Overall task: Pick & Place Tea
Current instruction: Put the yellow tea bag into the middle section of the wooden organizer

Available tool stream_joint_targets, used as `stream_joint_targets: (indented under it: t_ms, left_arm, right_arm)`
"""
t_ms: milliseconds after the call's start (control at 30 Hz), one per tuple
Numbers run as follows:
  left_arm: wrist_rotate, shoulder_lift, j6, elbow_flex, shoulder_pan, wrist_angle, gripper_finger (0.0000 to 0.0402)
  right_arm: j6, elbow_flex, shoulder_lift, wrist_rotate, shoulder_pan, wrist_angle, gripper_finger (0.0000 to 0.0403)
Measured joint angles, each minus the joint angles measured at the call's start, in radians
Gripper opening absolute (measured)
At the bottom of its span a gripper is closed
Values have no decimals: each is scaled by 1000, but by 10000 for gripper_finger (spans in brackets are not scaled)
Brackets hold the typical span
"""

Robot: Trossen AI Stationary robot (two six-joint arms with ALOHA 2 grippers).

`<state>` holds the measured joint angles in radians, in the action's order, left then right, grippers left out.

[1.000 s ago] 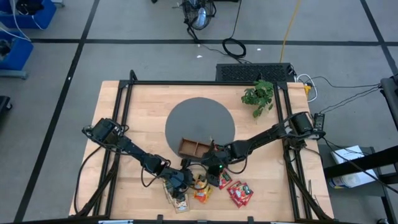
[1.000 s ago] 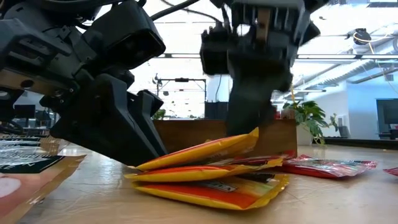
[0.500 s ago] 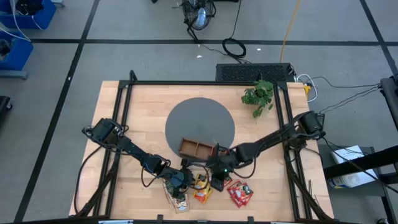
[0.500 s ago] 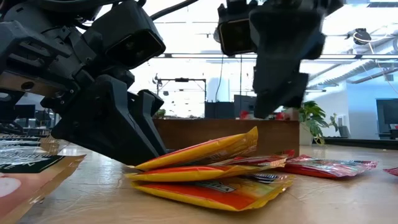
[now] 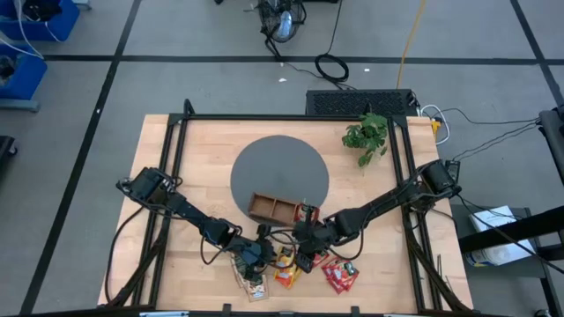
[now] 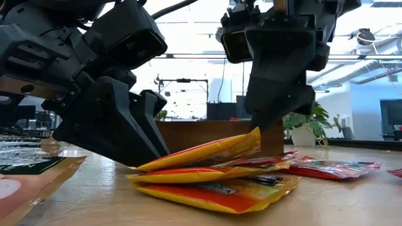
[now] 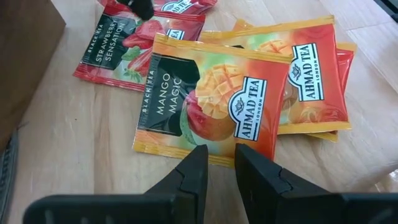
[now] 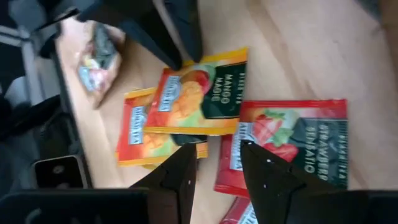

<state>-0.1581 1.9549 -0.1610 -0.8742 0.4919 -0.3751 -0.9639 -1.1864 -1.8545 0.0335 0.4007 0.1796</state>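
Jaws on both our grippers stand a little apart and neither has hold of anything. Our left gripper [image 7: 216, 163] sits low at the near edge of the top mango sachet [image 7: 214, 102], its fingertips [image 7: 198, 155] straddling that edge with only a narrow gap. Our right gripper [image 8: 214, 163] hangs above the far side of the same pile, over the seam where the mango sachet meets a strawberry sachet [image 8: 292, 140], with its fingers somewhat wider apart.

We see the tea lying loose near the front of the table [image 5: 203, 150]: a small stack of orange-yellow sachets [image 6: 210, 172], red ones [image 5: 340, 274] just beside it, and a darker pile [image 5: 250, 280] by our left arm. We find the wooden tray [image 5: 273, 208] just behind the pile, partly on the grey mat [image 5: 278, 167]; whether any compartment is filled we cannot tell.

We judge this to be the pick step, with a grasp being lined up and not yet made. Next we would need to choose one gripper for the top sachet, as both crowd the same stack. That gripper must get one finger under the thin, raised edge, close, and lift only that sachet without dragging those below.
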Motion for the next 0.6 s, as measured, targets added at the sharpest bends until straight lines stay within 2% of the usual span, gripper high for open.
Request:
stream_joint_targets:
  t_ms: [267, 467, 600]
  left_arm:
    - [0, 1, 36, 1, 0, -39, 88]
    - [0, -1, 61, 1, -1, -33, 88]
    - [-28, -54, 98, 1, 20, -19, 88]
  right_arm:
    - [-58, -2, -25, -10, 8, -6, 116]
    - [-98, 1, -39, 24, 6, 32, 116]
    - [-98, -1, -33, 24, 7, 32, 116]
